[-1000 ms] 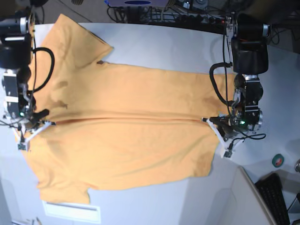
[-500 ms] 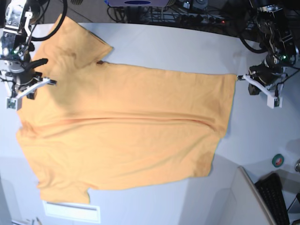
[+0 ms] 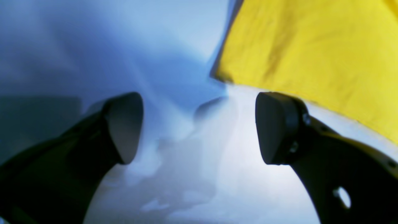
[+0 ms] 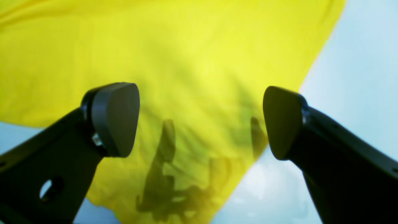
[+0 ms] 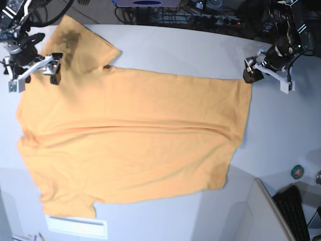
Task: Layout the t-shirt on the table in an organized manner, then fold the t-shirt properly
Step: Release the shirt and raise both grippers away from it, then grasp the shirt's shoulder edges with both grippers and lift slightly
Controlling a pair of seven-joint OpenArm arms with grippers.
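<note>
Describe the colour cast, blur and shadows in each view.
Left wrist view: blue cast on the table, soft focus throughout. Right wrist view: the t-shirt looks acid yellow, with the right hand casting a dark shadow on it. Base view: shirt reads orange; a shadow darkens the top-left sleeve.

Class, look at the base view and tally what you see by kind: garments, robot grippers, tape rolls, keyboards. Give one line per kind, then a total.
T-shirt: 1
Grippers: 2, the left gripper and the right gripper
Tape roll: 1
Keyboard: 1
Total: 5
</note>
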